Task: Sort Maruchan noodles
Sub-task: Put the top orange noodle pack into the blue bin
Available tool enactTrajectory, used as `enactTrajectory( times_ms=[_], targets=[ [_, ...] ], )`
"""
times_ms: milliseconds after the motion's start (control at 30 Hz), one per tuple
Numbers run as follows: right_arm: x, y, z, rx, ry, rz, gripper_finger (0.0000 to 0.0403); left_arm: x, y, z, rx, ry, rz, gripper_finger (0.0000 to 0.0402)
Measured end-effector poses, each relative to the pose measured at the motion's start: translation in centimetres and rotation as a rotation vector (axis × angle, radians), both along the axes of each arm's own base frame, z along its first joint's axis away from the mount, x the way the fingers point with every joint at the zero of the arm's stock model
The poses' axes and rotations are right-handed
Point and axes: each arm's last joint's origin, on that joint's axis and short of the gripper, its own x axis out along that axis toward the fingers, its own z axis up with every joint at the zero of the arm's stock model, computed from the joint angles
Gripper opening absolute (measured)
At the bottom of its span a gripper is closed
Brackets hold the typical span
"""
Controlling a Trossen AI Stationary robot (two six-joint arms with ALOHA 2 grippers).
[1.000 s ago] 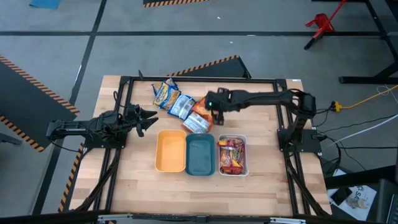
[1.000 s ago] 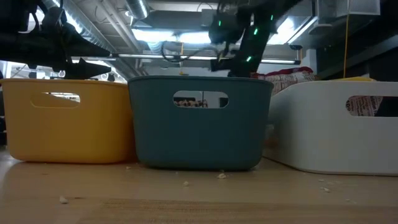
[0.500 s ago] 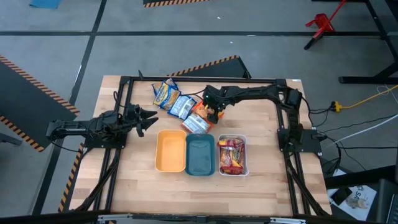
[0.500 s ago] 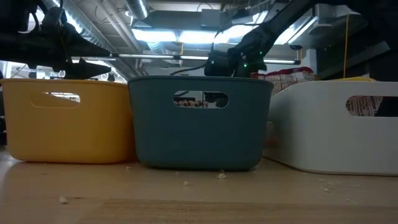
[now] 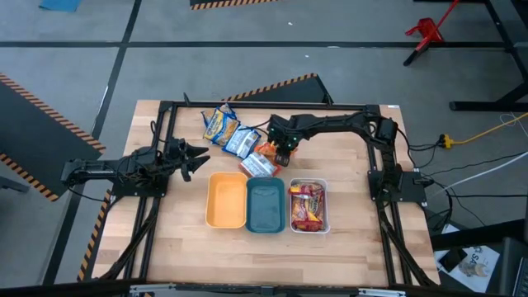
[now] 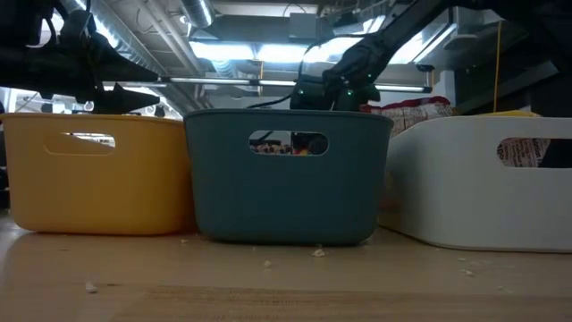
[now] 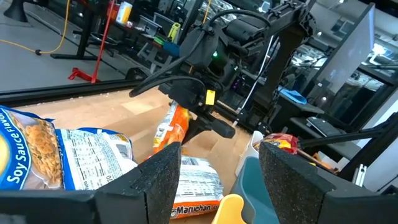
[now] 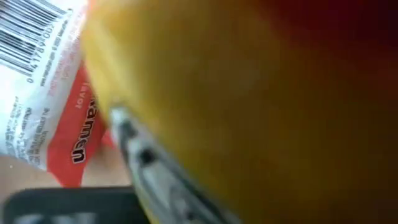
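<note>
Three trays sit side by side near my right gripper (image 5: 281, 153): yellow tray (image 5: 225, 200), teal tray (image 5: 265, 205), white tray (image 5: 308, 183) with red packets inside. My right fingers pinch an orange packet (image 7: 169, 129), crinkly, glossy, tilted up on edge. Beside it lie four loose packets: a white-and-red packet (image 5: 258, 165), a blue-white packet (image 5: 240, 140), a yellow packet (image 5: 217, 124) and a blue packet partly under it. My left gripper (image 5: 198, 154) waits well apart, fingers spread.

wooden table (image 5: 181, 247) carries yellow tray (image 5: 226, 200), teal tray (image 5: 265, 205), white tray (image 5: 308, 206), loose noodle packets (image 5: 233, 135).
</note>
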Motion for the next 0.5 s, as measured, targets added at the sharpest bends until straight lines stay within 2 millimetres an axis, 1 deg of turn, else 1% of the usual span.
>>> enactTrajectory(
  times_ms=[67,100,133,200,300,400,500],
  targets=[
    [0.1,0.0,0.3,0.001,0.004,0.002,0.0053,0.0,0.0,0.0,0.000,0.000,0.000,0.0212],
    [0.2,-0.1,0.4,-0.001,0.001,0.004,0.0038,0.0,0.0,0.0,0.000,0.000,0.000,0.0212],
    [0.2,-0.1,0.6,0.002,0.000,0.006,0.0032,0.0,0.0,0.0,0.000,0.000,0.000,0.0212],
    [0.4,-0.1,1.1,0.009,0.007,0.008,0.0027,0.0,0.0,0.0,-0.001,0.000,-0.001,0.0212],
    [0.8,-0.3,2.4,0.010,0.008,0.007,0.0027,0.0,0.0,0.0,-0.001,-0.001,-0.002,0.0212],
    [1.1,-0.1,4.3,0.020,-0.002,0.013,0.0031,0.0,0.0,0.0,-0.002,-0.001,-0.003,0.0212],
    [1.3,0.4,7.1,0.027,-0.027,0.025,0.0035,0.0,0.0,0.0,-0.002,-0.001,-0.003,0.0212]
  ],
)
